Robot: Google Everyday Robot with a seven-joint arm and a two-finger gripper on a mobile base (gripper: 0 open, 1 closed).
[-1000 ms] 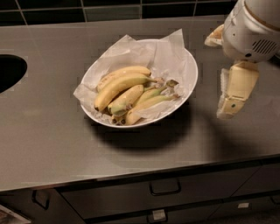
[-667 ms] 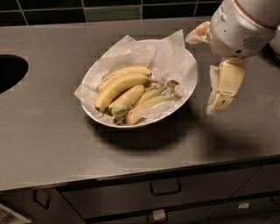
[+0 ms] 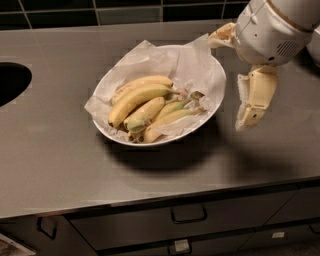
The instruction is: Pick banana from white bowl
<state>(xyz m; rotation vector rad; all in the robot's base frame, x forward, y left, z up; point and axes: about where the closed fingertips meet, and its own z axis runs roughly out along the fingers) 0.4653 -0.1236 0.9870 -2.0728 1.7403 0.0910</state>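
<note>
The white bowl (image 3: 212, 107) is wide, shallow and lined with crumpled white paper. It stands mid-counter and holds several bananas. The banana (image 3: 144, 114) is short and plump, pale yellow with a green tinge, and lies in the middle of the bunch between longer yellow ones. My gripper (image 3: 239, 66) hangs above the counter just right of the bowl's rim. It is open and empty. One cream finger (image 3: 255, 97) points down beside the bowl. The other (image 3: 222, 34) reaches over the bowl's far right edge.
A dark round sink opening (image 3: 10, 82) is cut into the grey counter at the far left. Dark tiles (image 3: 125, 12) run along the back. Drawers with handles (image 3: 189, 214) sit below the counter's front edge.
My gripper has moved left, closer to the bowl's right rim. The bowl and the bananas have not moved.
</note>
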